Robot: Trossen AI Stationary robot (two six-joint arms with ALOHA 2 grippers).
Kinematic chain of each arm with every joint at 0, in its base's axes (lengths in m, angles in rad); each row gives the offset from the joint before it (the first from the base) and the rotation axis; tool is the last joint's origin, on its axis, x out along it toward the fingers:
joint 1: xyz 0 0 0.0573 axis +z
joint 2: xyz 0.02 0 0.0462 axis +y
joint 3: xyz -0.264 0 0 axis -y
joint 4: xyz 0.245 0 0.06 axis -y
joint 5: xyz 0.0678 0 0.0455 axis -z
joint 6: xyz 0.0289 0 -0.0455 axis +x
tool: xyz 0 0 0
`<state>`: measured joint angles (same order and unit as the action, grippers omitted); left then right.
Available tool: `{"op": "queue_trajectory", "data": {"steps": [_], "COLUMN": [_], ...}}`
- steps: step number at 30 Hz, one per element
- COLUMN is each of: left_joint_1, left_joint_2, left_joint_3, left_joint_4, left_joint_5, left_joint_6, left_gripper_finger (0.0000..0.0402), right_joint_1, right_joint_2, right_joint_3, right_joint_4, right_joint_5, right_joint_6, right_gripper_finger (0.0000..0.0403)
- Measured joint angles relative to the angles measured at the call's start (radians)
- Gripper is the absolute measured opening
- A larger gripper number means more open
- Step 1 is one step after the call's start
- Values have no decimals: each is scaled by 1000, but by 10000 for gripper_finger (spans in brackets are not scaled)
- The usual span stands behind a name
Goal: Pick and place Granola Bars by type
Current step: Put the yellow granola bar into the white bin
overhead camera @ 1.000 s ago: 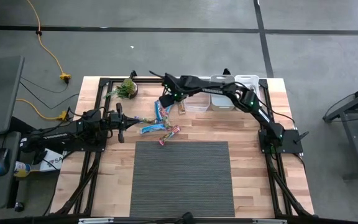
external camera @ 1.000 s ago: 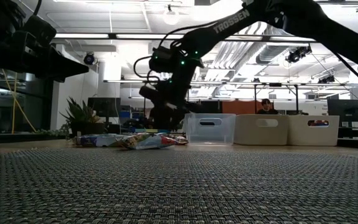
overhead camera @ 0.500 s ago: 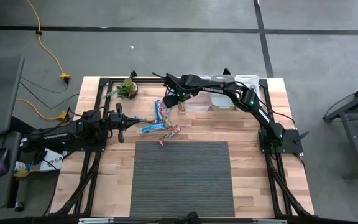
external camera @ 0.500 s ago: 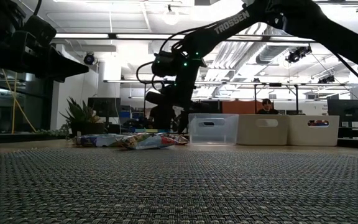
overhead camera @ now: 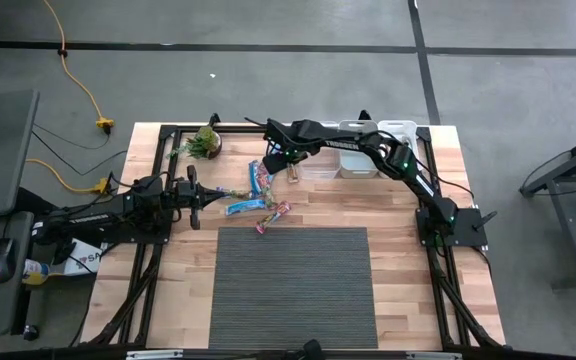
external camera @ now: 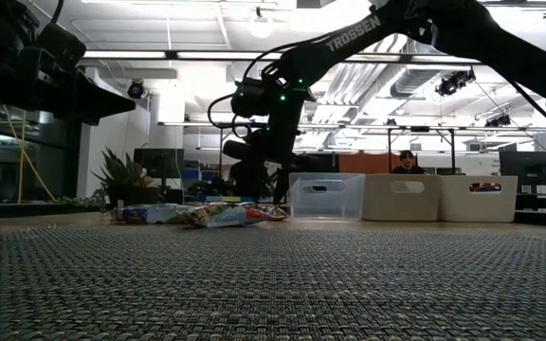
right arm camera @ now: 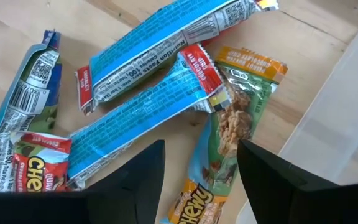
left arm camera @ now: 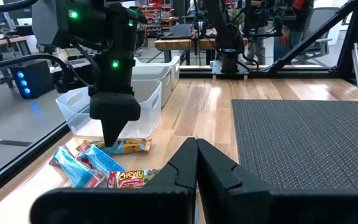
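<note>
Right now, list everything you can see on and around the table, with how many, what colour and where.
Bars: a handful in view, blue, blue-red-white and one yellow-green, clustered mid-table at the far side; exact count unclear.
Bins: three, clear or whitish, in a row at the far edge, right of the bars.
Plant: one, green, far left corner.
Mat: one, grey woven, near half of the table.
Table: one, light wood.
Person: one, seated far behind the bins.
Left gripper: fingers shut, empty, left of the bars.
Right gripper: fingers open, hanging over the yellow-green bar beside the nearest bin.
</note>
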<state>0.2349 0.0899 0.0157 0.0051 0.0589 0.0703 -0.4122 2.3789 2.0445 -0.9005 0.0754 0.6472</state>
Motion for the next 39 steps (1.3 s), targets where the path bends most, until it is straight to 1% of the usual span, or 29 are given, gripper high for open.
{"op": "queue_trajectory", "data": {"steps": [5, 10, 13, 19, 23, 39], "left_joint_1": [0, 0, 0, 0, 0, 0], "left_joint_2": [0, 0, 0, 0, 0, 0], "left_joint_3": [0, 0, 0, 0, 0, 0], "left_joint_4": [0, 0, 0, 0, 0, 0], "left_joint_5": [0, 0, 0, 0, 0, 0], "left_joint_6": [0, 0, 0, 0, 0, 0], "left_gripper_finger": [1, 1, 1, 1, 1, 1], "right_joint_1": [-2, -3, -3, -4, -5, -8], "right_joint_2": [0, 0, 0, 0, 0, 0], "right_joint_3": [0, 0, 0, 0, 0, 0], "right_joint_4": [-1, -1, 0, 1, 1, -8], "right_joint_5": [12, 5, 4, -14, -22, -7], "right_joint_6": [-1, -45, -45, -46, -45, -53], "right_gripper_finger": [185, 190, 206, 252, 268, 271]}}
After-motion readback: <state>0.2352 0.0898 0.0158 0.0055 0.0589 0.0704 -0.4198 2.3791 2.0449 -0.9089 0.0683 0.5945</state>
